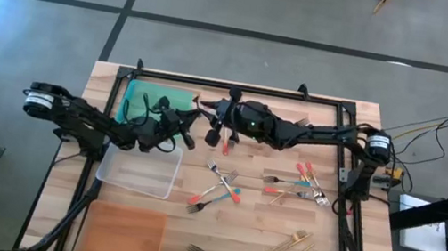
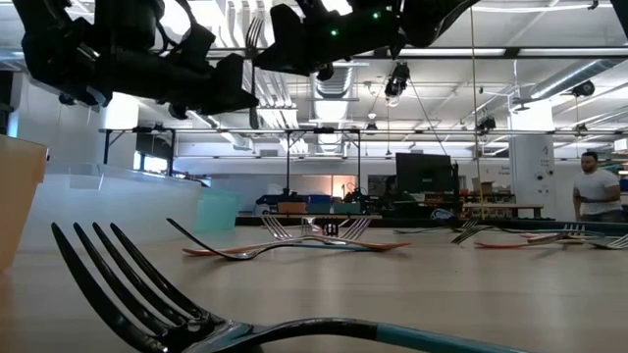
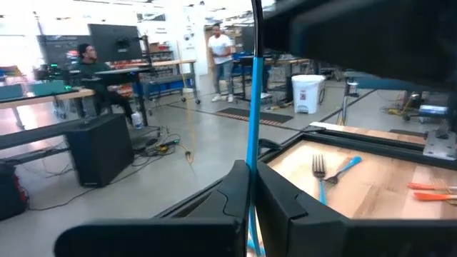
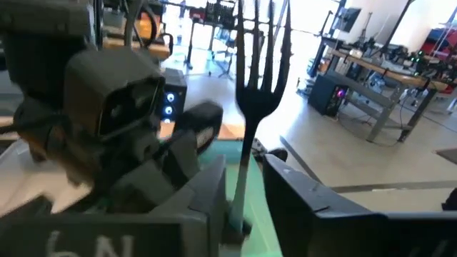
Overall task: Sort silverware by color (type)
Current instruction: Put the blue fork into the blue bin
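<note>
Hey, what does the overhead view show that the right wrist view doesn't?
Only the high view shows the flat orange tray and the scattered red, teal and gold forks.

Only the right wrist view shows fork tines upright between the right gripper fingers, with room benches behind.

Both show the green tray and the left gripper.

Wooden table (image 1: 261, 231): trays (image 1: 141, 169), scattered forks (image 1: 299, 190)
</note>
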